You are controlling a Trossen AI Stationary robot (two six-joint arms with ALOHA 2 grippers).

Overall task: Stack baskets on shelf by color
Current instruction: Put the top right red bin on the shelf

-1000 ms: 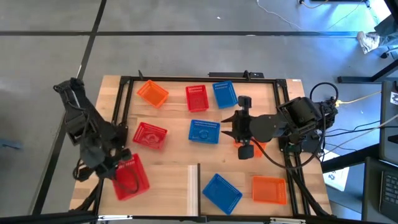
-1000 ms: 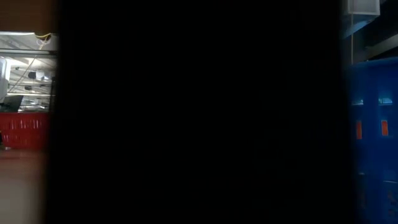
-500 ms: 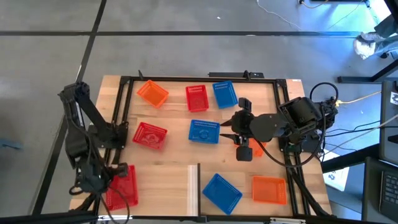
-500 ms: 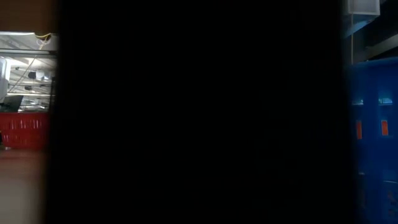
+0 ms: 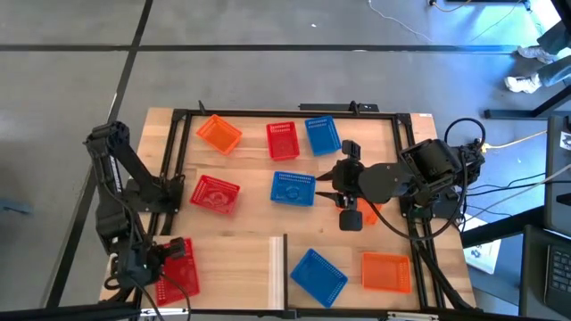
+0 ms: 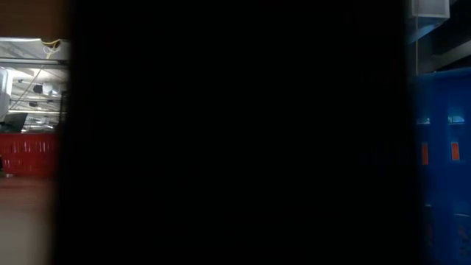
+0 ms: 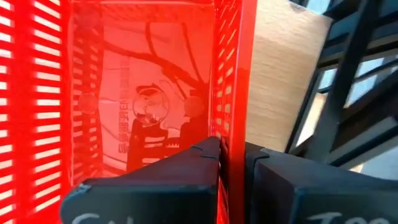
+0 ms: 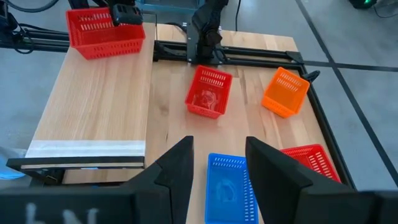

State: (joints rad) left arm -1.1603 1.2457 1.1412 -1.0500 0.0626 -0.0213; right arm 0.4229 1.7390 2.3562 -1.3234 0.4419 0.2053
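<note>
Downward moved left end effector (image 5: 163,265), clamping red basket (image 5: 178,267); low view blocked.

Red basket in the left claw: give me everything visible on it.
The red basket is a small rectangular plastic tub with slotted mesh walls and a solid floor bearing a printed label with a cartoon figure, seen in the left wrist view. The left claw pinches one long wall, one finger inside and one outside. The right wrist view shows it resting on the pale shelf, roughly level, at the shelf's outer left end. It looks empty, and nothing but the claw and the shelf touches it.
</note>
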